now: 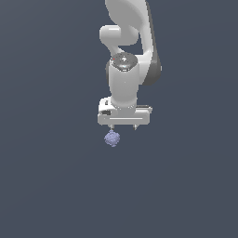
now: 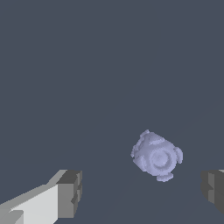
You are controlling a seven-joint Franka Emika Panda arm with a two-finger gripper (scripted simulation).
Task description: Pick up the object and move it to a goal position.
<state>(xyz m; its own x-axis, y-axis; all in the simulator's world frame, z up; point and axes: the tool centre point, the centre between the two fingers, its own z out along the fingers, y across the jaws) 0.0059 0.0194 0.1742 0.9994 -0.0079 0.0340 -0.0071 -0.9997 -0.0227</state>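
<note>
Gripper [image 1: 123, 126] status first: I read it as spread wide, with nothing between the fingers. In the exterior view two short dark fingertips [image 1: 112, 125] project below the white crossbar, set well apart from one another, and in the wrist view the two grey pads [image 2: 70, 192] sit at opposite sides of the picture with bare floor showing across the gap. The object [image 1: 112, 138], a small lumpy lavender-blue blob with a bumpy surface, is not gripped. From the exterior view I see it just below the fingertip on the exterior view's left, off the gripper's centre line toward that side; whether that fingertip touches it I cannot tell from this angle. From the wrist view the object [image 2: 157, 156] lies within the span of the two pads but clear of both, nearer one pad than the other, and a round ringed face on it is turned toward the camera. It is narrower than the gripper's crossbar. Above the gripper, the white arm [image 1: 124, 56] rises straight up and leaves the picture at the top. The surrounding floor [image 1: 51, 176] is a flat, uniform dark blue-grey.
</note>
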